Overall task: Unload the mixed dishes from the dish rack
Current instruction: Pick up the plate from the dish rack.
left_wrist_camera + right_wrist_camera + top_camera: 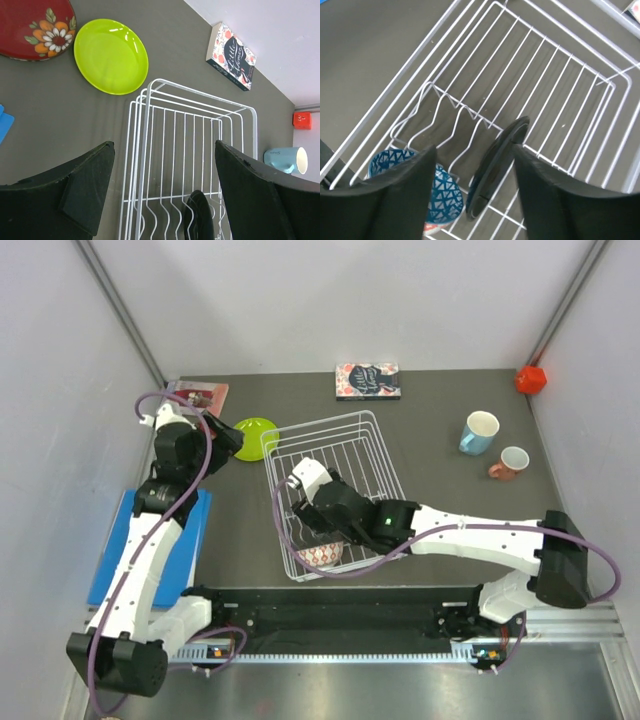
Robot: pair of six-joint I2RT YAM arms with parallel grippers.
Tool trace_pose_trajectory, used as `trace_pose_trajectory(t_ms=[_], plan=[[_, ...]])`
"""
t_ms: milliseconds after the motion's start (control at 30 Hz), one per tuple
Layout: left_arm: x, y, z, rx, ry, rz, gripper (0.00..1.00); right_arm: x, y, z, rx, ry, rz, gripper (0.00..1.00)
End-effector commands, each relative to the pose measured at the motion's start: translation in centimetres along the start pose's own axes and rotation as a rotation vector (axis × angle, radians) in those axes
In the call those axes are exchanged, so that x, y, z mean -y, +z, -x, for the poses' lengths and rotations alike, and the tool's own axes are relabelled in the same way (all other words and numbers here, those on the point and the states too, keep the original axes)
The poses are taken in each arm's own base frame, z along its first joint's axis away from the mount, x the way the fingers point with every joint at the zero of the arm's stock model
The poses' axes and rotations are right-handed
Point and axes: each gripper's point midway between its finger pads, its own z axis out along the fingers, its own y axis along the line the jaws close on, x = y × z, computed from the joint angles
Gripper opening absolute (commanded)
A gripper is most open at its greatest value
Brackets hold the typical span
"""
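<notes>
The white wire dish rack (pixel 335 490) stands mid-table. In it a black plate (pixel 497 165) stands on edge, and a blue patterned bowl (pixel 437 192) sits in the near corner (pixel 320 555). My right gripper (pixel 474 150) is open over the rack, its jaws either side of the black plate's upper rim, not closed on it. My left gripper (pixel 164 145) is open and empty to the left of the rack. A lime-green plate (pixel 254 432) and a red floral plate (pixel 35 27) lie left of the rack. A light-blue mug (pixel 478 432) and a salmon-pink mug (pixel 512 462) stand at the right.
A floral-covered book (pixel 368 380) lies at the back of the table. A small red cube (pixel 531 379) sits in the far right corner. A flat blue book (pixel 150 545) lies under the left arm. Grey walls close in the table's left, right and back.
</notes>
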Motion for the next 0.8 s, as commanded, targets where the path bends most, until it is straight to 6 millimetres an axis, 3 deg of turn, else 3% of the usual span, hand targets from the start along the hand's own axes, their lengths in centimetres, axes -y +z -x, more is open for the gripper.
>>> trace_pose_trajectory(t_ms=[0,233,767], plan=[[-0.4,-0.5,0.0,0.019,0.039,0.001,0.86,0.3,0.5,1.1,0.009,0.101,0.012,0.57],[-1.3,0.2,-2.0,-0.040,0.013,0.003,0.85,1.0,2.0,-1.8,-0.056,0.157,-0.007,0.54],[-2.3,1.1,-3.5,-0.077,0.018,0.019,0.84,0.1,3.5,-6.3,-0.155,0.183,-0.025,0.48]])
